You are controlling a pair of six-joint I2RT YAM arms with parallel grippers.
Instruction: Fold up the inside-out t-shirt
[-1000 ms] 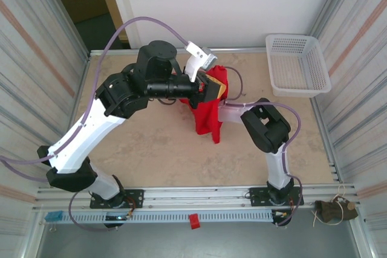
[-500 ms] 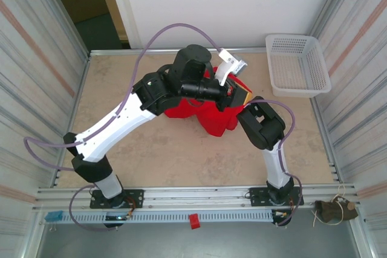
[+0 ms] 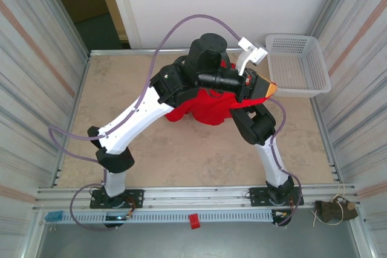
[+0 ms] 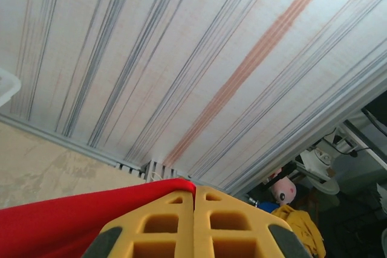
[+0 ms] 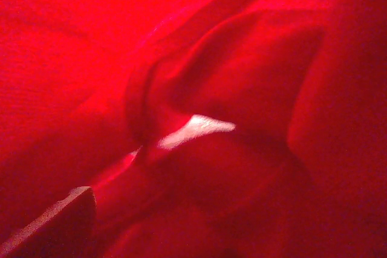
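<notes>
Inside-out t-shirt lies as a bunched red heap on the middle of the table, between the two arms, with one edge drawn up and out to the right. It is crumpled and not yet laid flat, so I judge the task to be at the spreading stage, before any true fold.

Nearest, the right arm bends in from its base and pushes its end into the right side of the heap. Its wrist view has red folds pressed close against the lens and a dim finger of the right gripper at lower left; whether those jaws are apart or closed I cannot tell.

Farther back, the left arm reaches across the heap, and the left gripper has its yellow fingers pressed together on a taut edge of the shirt. Holding that edge high and well to the right probably serves to stretch the cloth open.

Beyond, the white basket sits in the far right corner, near the raised gripper but apart from the cloth.
</notes>
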